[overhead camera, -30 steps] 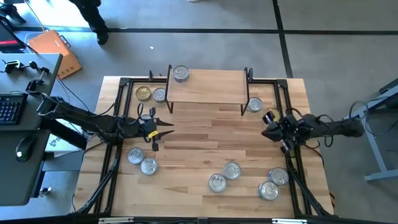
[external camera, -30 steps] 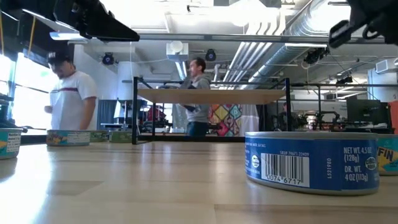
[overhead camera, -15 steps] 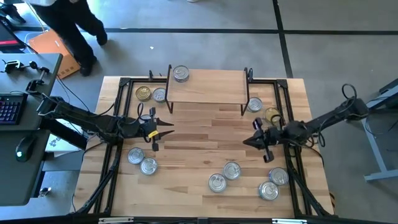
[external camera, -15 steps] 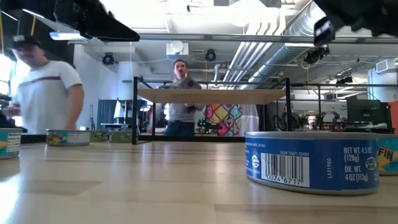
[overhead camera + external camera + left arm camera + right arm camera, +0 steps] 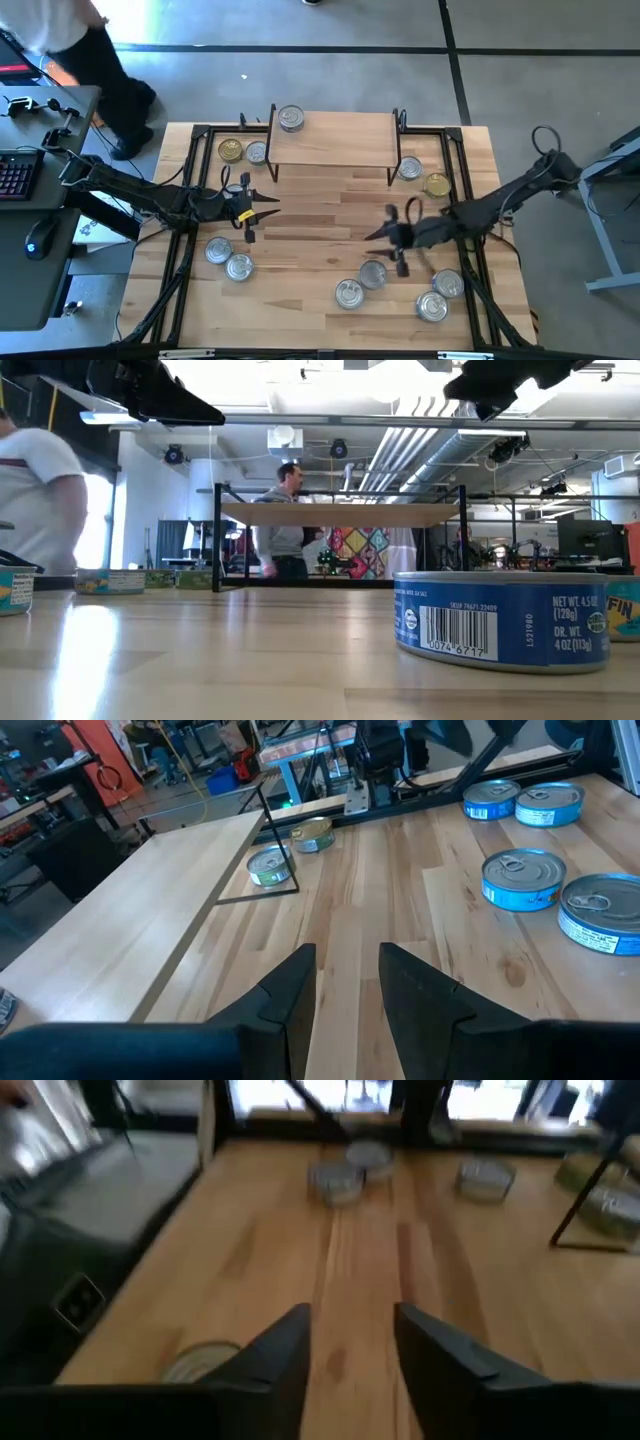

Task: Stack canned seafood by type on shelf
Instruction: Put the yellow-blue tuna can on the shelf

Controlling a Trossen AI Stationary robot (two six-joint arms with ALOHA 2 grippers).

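Observation:
The shelf (image 5: 332,140) stands at the table's far middle with one silver tin (image 5: 290,118) resting on its far left corner. The other canned seafood lies flat on the table: a gold tin (image 5: 231,150) and a silver one (image 5: 256,152) left of the shelf, a silver (image 5: 409,168) and a gold one (image 5: 437,184) to its right, two at near left (image 5: 228,258), and several at near right (image 5: 372,273). My left gripper (image 5: 348,982) hovers open over bare wood left of centre. My right gripper (image 5: 352,1345) hovers open right of centre, just beyond the near-right tins.
A black metal frame (image 5: 190,200) runs along the table's edges. In the low view a blue-labelled tin (image 5: 500,615) lies close to the camera. A person (image 5: 90,60) walks past the far left corner, and others (image 5: 285,520) show behind the shelf.
My right gripper has swung from the table's right edge toward the middle and a little toward the near edge, ending above the near-right tins. The gold tin right of the shelf has come into view from under that arm. The person has walked on.

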